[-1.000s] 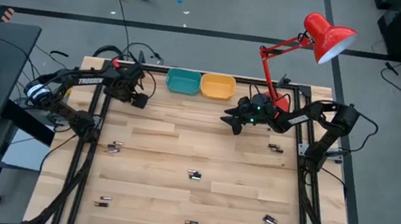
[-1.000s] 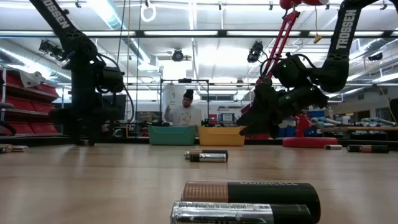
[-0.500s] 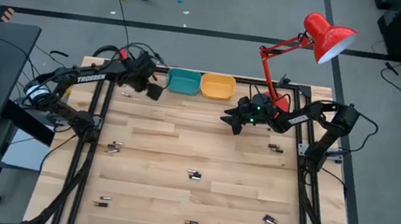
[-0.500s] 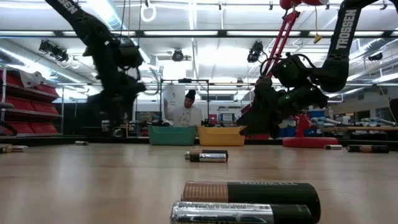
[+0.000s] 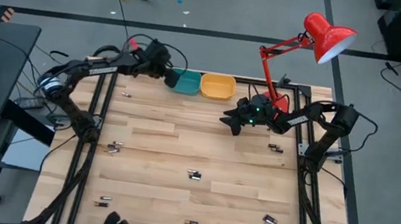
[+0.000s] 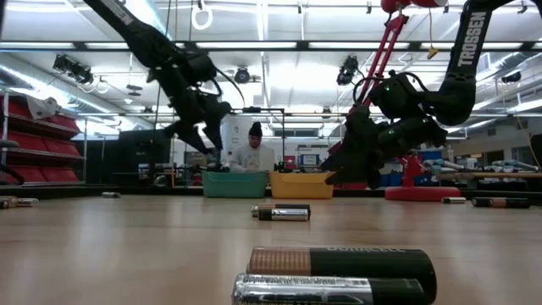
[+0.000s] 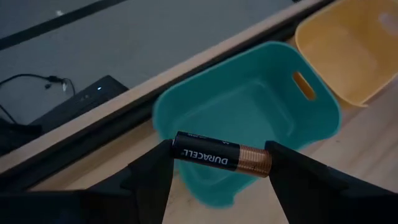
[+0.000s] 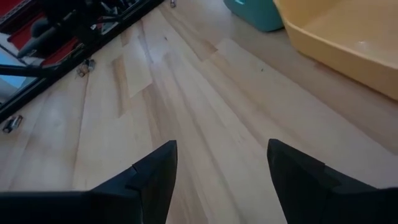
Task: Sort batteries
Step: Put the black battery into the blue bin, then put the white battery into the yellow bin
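The left gripper [image 7: 221,163] holds one battery [image 7: 221,158] crosswise between its two fingers, which are clamped on the two ends of it; the battery is black with a copper end. In the high view this left gripper [image 5: 170,76] is at the far edge of the table [image 5: 179,148], just at the left rim of the teal bin [image 5: 186,83], and the left wrist view shows the held battery directly above this bin's near rim. The yellow bin [image 5: 217,86] stands touching the teal one on its right side. The right gripper [image 5: 229,121] hangs over the table a little in front of the yellow bin; its fingers [image 8: 155,171] are apart and nothing is between them. The other batteries [image 5: 194,175] lie scattered on the wooden surface: one pair near the middle, some near the left edge, some at the near edge, and others at the right side. A red desk lamp [image 5: 317,34] stands at the far right corner. In the low view a person [image 6: 253,152] is seen behind the bins.
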Robot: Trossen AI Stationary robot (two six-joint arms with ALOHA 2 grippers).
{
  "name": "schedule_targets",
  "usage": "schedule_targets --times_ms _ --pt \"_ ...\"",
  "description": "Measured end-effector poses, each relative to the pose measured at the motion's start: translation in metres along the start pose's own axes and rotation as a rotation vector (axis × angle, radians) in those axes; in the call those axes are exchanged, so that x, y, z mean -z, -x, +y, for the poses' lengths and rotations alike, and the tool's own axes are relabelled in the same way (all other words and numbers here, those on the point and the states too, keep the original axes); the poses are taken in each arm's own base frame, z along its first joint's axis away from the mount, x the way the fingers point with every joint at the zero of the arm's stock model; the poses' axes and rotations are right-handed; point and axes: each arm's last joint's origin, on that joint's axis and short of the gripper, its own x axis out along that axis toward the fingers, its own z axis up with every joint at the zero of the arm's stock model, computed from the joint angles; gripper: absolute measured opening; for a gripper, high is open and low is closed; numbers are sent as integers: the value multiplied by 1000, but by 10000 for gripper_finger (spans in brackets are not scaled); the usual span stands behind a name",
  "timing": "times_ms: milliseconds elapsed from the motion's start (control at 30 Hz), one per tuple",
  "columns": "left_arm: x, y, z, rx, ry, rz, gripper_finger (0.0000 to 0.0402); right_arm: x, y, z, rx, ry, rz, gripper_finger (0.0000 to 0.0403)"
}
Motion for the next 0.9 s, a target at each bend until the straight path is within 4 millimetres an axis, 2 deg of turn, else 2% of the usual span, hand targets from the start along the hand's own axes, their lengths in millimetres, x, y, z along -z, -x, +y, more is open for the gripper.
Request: schedule_targets --times_ms 167,367,567,900 --pt "-6 -23 -12 12 -73 49 255 1 -1 2 3 -17 0 236" --pt "-7 -41 -18 15 -144 83 260 2 -2 5 1 -26 4 234" --pt "-6 -42 -19 17 -228 92 284 2 -2 5 3 -33 3 234" --pt "6 -35 -14 -9 -337 235 280 2 -2 5 7 -50 2 236"
